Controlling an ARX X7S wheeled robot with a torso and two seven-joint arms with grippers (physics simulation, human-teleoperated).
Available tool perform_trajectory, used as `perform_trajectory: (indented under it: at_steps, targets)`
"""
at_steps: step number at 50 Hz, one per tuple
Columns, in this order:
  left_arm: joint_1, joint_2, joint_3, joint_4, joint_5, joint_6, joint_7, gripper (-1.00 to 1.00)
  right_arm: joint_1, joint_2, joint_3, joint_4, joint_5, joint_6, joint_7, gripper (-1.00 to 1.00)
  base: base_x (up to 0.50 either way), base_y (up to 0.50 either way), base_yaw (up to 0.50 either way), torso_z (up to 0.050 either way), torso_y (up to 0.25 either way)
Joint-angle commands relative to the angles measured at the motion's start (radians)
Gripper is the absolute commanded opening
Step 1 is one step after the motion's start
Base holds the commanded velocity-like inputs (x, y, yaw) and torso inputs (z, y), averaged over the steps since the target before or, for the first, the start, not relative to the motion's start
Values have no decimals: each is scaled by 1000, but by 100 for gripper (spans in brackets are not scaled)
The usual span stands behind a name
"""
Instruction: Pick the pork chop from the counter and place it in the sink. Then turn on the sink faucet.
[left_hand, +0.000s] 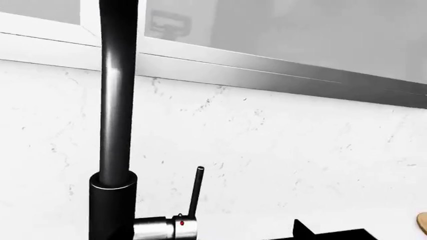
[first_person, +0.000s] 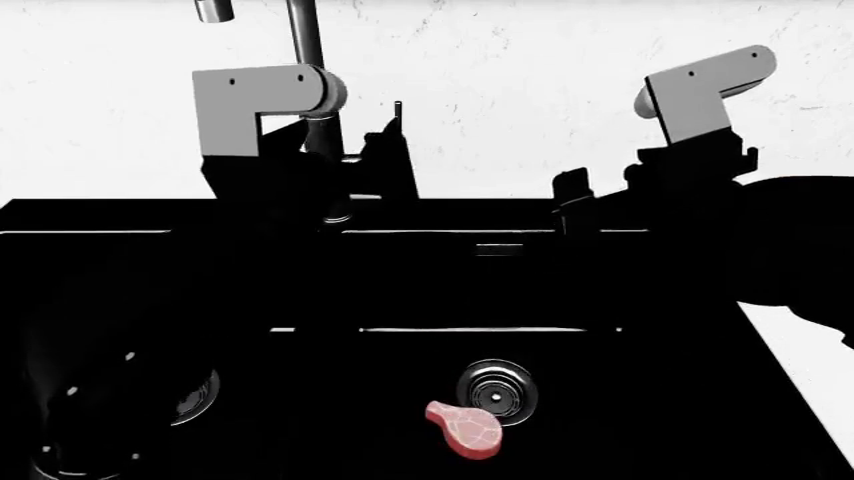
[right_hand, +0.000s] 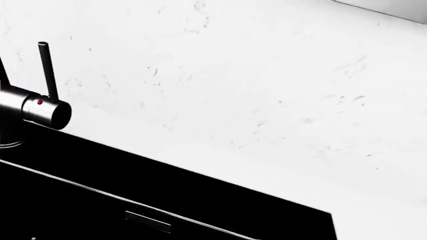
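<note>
The pink-red pork chop (first_person: 463, 430) lies flat on the floor of the black sink (first_person: 400, 280), just beside a round steel drain (first_person: 497, 392). The dark sink faucet (first_person: 304, 40) rises behind the sink, and its thin upright lever (first_person: 398, 115) stands to its right. My left gripper (first_person: 387, 160) is right at the lever, a dark shape against the white wall. The left wrist view shows the faucet column (left_hand: 117, 125) and lever (left_hand: 196, 192) close up. My right gripper (first_person: 577, 195) hangs over the sink's back rim, holding nothing I can see. The right wrist view shows the lever (right_hand: 47, 70) off to one side.
A second drain (first_person: 194, 395) shows in the left basin. White counter (first_person: 801, 340) runs along the sink's right side, with white marbled wall (first_person: 534, 80) behind. The edge of a tan wooden disc (left_hand: 422, 223) shows in the left wrist view.
</note>
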Motion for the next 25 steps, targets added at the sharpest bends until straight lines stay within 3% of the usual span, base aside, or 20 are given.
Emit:
perform_trajectory:
  at_steps: [1,13,25]
  targets:
    - [-35,43,33,11,-15,-17,-26,100,-8,7,21,9,-2,-26,17,100,0,0,0,0,0]
    - [-60,84,102,-62,70,43,-28,100,-8,10,47,29,15,-30,46,100,0,0,0,0,0]
    - [-151,164,155,-320,221,178,-54,100,-14,1,79,61,50,-32,80,100,0,0,0,0,0]
